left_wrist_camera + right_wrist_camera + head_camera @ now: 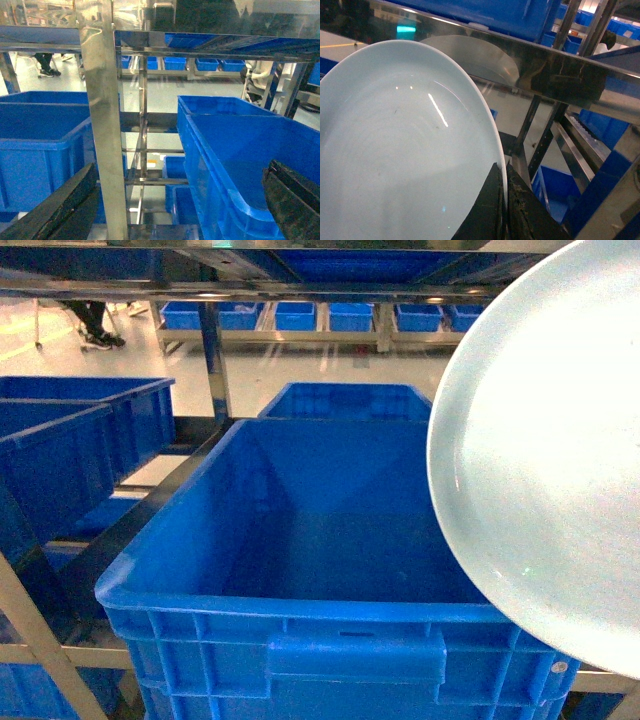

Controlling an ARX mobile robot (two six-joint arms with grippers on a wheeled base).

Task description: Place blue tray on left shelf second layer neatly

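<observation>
The blue tray (540, 460), a pale round dish, hangs tilted on edge at the right of the head view, above the right rim of a deep blue crate (300, 530). My right gripper (501, 164) is shut on the blue tray (395, 150), its black fingers (487, 210) pinching the rim. A steel rail (560, 75) of the rack runs just beyond the tray and mirrors it. My left gripper (180, 172) is open and holds nothing; it faces a steel upright post (102, 125). I cannot tell which tier is the left shelf second layer. Neither gripper shows in the head view.
Deep blue crates fill the rack: one (240, 150) right of the post, another (40, 135) left of it, and more (70, 440) at the left of the head view. An overhead rail (250, 285) crosses the top. Further crates (320, 315) line the far wall.
</observation>
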